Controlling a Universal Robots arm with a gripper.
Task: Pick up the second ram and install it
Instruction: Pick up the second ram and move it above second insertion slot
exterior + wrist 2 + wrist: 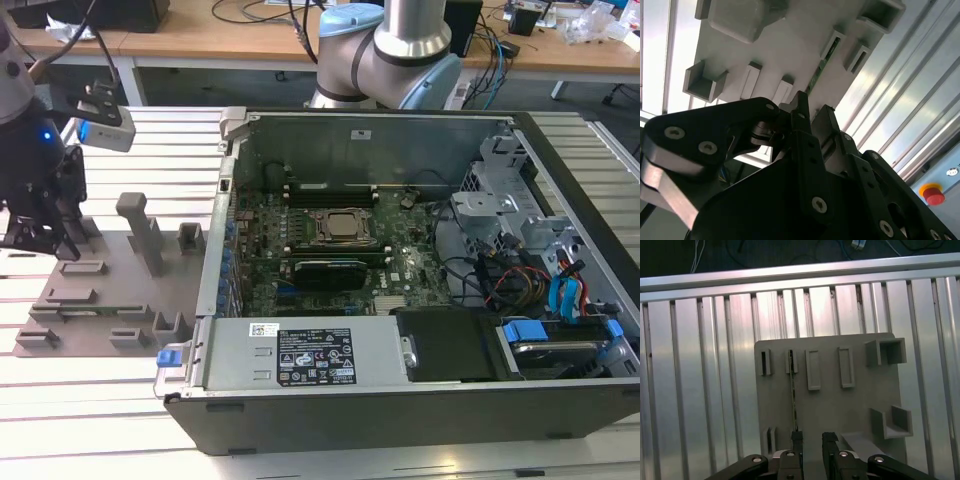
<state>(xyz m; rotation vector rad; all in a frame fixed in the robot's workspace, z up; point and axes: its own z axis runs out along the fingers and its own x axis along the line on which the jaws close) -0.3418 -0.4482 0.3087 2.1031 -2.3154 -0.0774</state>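
Observation:
The second ram [793, 395] stands on its thin edge in slotted holders on the grey tray [855, 410]. In the second wrist view its green edge [818, 67] runs between two holder blocks. My gripper [812, 440] hangs well above the tray's near end, open with a narrow gap and nothing between the fingers. The stick's near end runs under one finger [797, 439], a little to the side of the gap. In the exterior view the gripper [42, 240] is at the far left, over the tray [110, 265].
The open computer case [400, 270] lies to the exterior view's right of the tray, with the CPU socket [343, 227] in the middle of the board. Grey blocks [140, 230] rise from the tray. The table is slatted aluminium [700, 365].

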